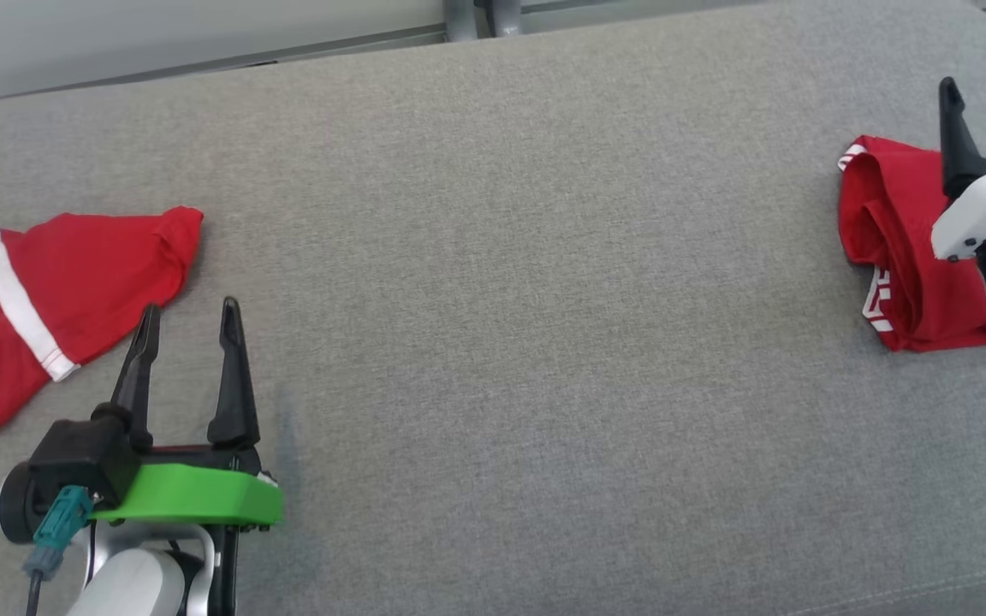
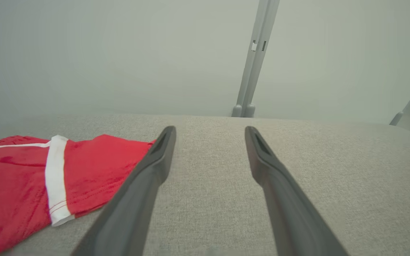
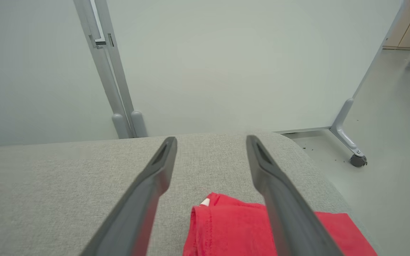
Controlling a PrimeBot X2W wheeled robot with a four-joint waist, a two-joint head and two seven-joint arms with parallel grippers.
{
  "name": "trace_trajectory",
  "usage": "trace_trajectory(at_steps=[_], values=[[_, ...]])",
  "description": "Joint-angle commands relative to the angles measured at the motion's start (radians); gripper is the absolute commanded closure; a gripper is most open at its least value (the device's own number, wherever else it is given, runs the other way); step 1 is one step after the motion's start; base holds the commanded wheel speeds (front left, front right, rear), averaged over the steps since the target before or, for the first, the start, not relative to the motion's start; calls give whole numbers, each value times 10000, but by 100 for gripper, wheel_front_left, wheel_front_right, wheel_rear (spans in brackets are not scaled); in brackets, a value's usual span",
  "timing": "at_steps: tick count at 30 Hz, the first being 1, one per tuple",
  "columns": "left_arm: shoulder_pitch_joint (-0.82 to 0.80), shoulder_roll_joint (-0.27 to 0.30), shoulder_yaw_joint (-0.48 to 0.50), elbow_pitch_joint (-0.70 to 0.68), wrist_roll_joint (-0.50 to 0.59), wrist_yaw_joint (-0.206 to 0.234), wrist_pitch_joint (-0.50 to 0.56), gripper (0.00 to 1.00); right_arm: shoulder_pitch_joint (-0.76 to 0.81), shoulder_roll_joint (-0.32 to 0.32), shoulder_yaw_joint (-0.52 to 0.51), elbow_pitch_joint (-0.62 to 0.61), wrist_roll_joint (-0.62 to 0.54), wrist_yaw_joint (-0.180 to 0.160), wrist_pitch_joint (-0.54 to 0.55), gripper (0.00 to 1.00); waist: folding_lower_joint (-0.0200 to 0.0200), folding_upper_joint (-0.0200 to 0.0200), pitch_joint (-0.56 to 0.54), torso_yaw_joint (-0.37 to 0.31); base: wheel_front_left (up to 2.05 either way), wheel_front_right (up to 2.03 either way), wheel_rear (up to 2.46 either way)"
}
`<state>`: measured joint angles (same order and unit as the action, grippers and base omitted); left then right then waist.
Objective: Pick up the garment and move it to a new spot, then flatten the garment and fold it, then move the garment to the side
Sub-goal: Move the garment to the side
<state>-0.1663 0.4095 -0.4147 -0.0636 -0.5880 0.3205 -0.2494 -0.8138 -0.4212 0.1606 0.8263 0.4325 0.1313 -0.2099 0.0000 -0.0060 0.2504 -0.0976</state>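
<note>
A big grey table top filled the middle. On the far left lay a red shirt (image 1: pixel 48 291) with a white stripe, spread out flat. The left gripper (image 1: pixel 191 306) sat just beside it on the near side, fingers apart. On the right lay a folded red garment (image 1: pixel 895 231). The right gripper (image 1: pixel 985 83) was over it, fingers apart.

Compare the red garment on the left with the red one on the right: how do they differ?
The left garment lies spread out and runs past the head view's edge, while the right garment is folded into a compact bundle. The left garment shows a broad white band, whereas the right garment shows only small white trim at its edges. Both are red and lie ungripped on the grey table top.
</note>
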Motion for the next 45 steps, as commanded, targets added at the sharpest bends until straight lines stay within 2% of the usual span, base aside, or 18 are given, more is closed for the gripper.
trace_trajectory(at_steps=[1, 2, 9, 15, 18, 25, 32, 38, 45], values=[[207, -49, 151, 125, -77, -35, -87, 0, 413, -45, 47, -433, 140, -11, -69, 0, 0, 60, -259, 260, 0, 0, 0], [207, -49, 151, 125, -77, -35, -87, 0, 413, -45, 47, -433, 140, -11, -69, 0, 0, 60, -259, 260, 0, 0, 0], [905, -301, 823, 526, 85, -147, -166, 0, 2174, 362, -412, -2714, 107, -11, -114, 0, 0, 60, -806, 779, 0, 0, 0], [1540, -695, 1459, 528, 448, -421, -165, 0, 3929, 1291, -1252, -5029, -568, -11, 356, 0, 0, 60, -1139, 1139, 0, 0, 0], [1778, -945, 1723, 591, 654, -649, -160, 0, 4787, 1955, -1560, -6134, -1040, -10, 677, 0, 0, 60, -1253, 1253, 0, 0, 0], [2028, -1533, 2078, 816, 1132, -1142, -160, 0, 6280, 3099, -1804, -7916, -2068, -8, 1225, 0, 0, 60, -1470, 1415, 0, 0, 0], [2155, -1982, 2160, 1019, 1556, -1572, -161, 0, 7223, 3597, -1539, -8634, -2487, -8, 1527, 0, 0, 60, -1660, 1517, 0, 0, 0], [2177, -2272, 2261, 1247, 1872, -1863, -161, 0, 7703, 3689, -1414, -8381, -2587, -8, 1319, 0, 0, 60, -1796, 1596, 0, 0, 0], [2177, -2457, 2395, 1409, 2125, -2108, -160, 0, 7915, 3697, -1178, -8026, -2174, -8, 1074, 0, 0, 60, -1923, 1588, 0, 0, 0]])
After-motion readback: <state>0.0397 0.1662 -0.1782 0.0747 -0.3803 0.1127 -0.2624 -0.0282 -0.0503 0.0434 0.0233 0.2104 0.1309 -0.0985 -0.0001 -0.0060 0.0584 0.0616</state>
